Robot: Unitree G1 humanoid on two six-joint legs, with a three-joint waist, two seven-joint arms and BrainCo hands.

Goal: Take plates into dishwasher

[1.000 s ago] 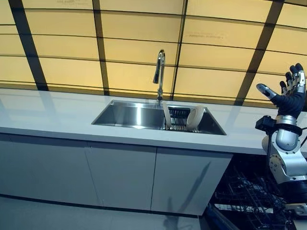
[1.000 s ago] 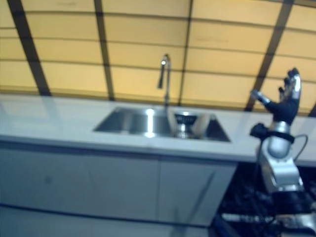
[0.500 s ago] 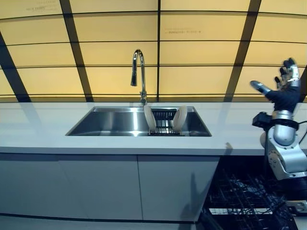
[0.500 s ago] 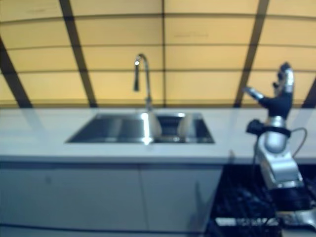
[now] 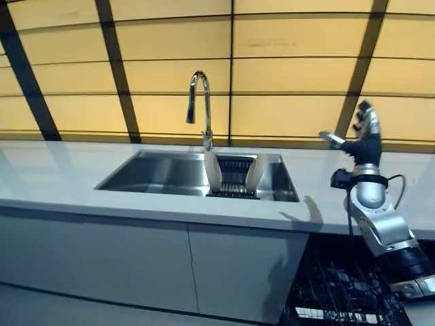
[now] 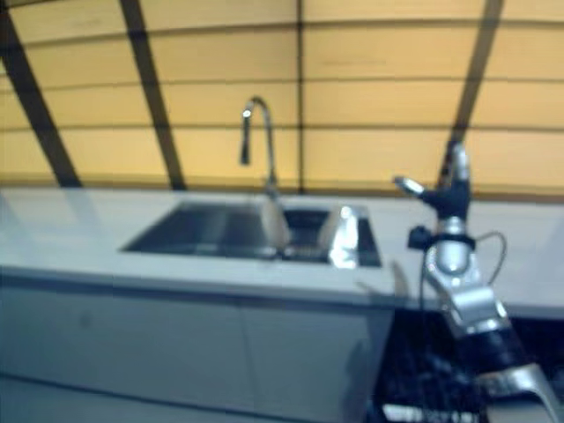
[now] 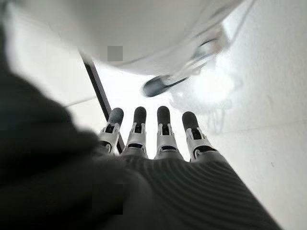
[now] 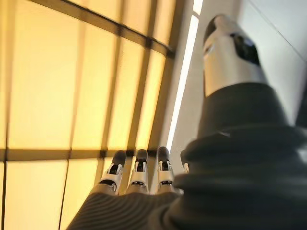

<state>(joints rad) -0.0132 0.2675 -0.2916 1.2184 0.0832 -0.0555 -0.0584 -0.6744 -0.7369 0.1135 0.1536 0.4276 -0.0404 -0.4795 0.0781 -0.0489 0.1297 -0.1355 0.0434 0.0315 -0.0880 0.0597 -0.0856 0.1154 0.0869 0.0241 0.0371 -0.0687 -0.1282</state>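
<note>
Two plates (image 5: 213,171) stand upright in the sink (image 5: 160,173) at frame centre. The right hand (image 5: 358,136), raised at right, is released and empty. The left hand (image 7: 158,139) shows straight fingers, grasping nothing.

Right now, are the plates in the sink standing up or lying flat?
Standing up. Both plates sit on edge in the dark rack inside the sink, leaning slightly apart.

Warm backlight is given by the yellow panelled wall (image 5: 285,75); glare is caught on the steel sink (image 6: 344,238). Right eye view is blurred throughout; left wrist view is overexposed.
</note>
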